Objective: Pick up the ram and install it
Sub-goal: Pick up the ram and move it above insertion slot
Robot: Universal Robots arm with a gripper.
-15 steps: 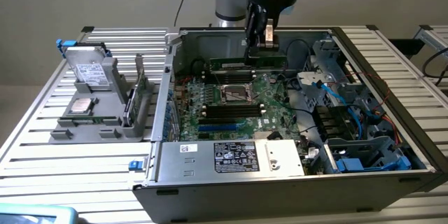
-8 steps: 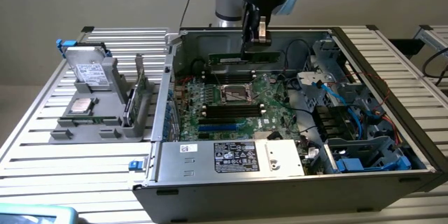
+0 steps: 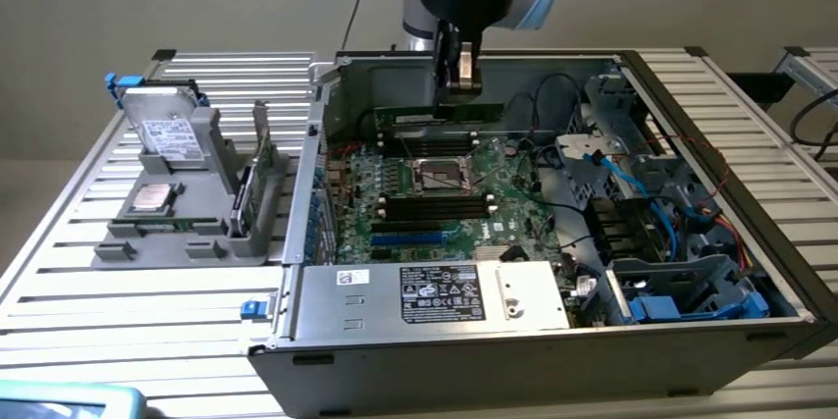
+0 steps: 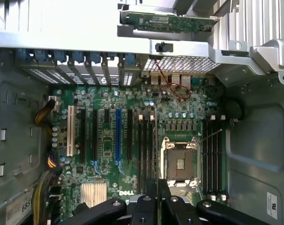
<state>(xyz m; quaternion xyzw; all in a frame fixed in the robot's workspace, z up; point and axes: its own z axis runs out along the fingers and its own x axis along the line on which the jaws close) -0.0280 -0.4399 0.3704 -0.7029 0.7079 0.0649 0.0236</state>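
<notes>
The ram (image 3: 400,110), a long narrow green stick, hangs level inside the open computer case, and my gripper (image 3: 456,93) is shut on its middle from above. It sits well above the near black memory slots (image 3: 416,130) in front of the CPU socket (image 3: 443,174). In the wrist view the ram (image 4: 157,187) runs edge-on as a thin dark strip between the black fingers (image 4: 143,206) of the gripper (image 4: 157,204). Below lie the motherboard (image 4: 109,140), the CPU socket (image 4: 179,161) and black memory slots on both sides of it (image 4: 145,150) (image 4: 212,150).
A grey fixture (image 3: 183,233) on the slatted table at the exterior view's left carries a hard drive (image 3: 171,130) and an upright card (image 3: 258,159). The power supply (image 3: 433,291) fills the case's near side. Blue and black cables (image 3: 615,179) and drive bays crowd its right.
</notes>
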